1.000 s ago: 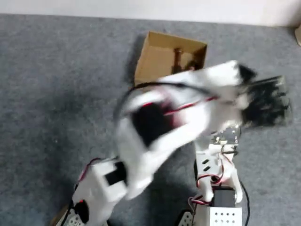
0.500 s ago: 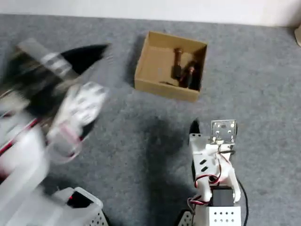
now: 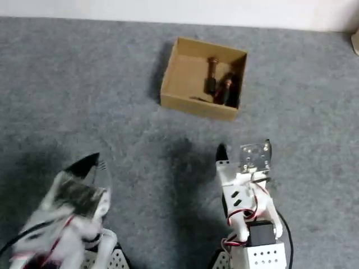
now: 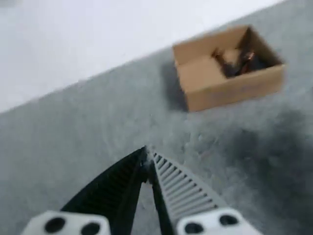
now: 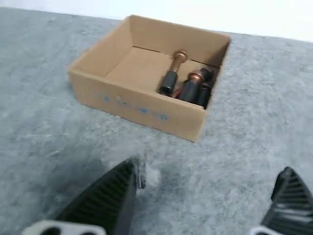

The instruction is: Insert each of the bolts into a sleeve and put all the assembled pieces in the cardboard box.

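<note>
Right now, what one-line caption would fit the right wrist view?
Right gripper open over the grey carpet, facing the cardboard box with assembled pieces lying inside.

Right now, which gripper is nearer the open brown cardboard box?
Right. The right gripper, open, sits short of the near wall of the brown cardboard box; the left gripper, shut, is far off to its left.

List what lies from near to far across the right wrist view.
Open black ribbed right gripper → front wall of the brown cardboard box → copper-and-black bolt-and-sleeve pieces lying inside it → white surface beyond the box.
</note>
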Action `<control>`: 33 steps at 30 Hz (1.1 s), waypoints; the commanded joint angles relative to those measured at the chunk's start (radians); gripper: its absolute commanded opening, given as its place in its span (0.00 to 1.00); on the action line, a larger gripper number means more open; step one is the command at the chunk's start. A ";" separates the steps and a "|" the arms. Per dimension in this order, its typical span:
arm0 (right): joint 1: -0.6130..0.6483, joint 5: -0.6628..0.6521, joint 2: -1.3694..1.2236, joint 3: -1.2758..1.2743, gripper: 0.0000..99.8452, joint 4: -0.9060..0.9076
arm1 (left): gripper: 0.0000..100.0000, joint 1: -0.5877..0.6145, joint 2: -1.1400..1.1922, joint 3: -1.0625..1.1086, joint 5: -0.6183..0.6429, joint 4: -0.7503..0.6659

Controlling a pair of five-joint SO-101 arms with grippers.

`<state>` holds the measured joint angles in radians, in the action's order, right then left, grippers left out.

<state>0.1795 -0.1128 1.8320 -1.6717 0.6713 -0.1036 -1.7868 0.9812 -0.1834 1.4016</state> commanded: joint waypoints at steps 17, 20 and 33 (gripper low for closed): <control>0.091 -0.098 -0.001 -0.111 0.38 0.153 | 0.01 0.001 -0.036 0.716 0.009 -0.338; 0.097 -0.098 0.001 -0.111 0.38 0.308 | 0.01 -0.041 -0.036 0.716 0.008 -0.109; -0.159 -0.092 0.001 -0.113 0.38 0.576 | 0.01 -0.033 -0.038 0.716 0.012 -0.051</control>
<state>0.1320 -0.2018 1.8305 -1.6717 1.2375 -0.1235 -1.8098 1.6763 -0.1741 1.3464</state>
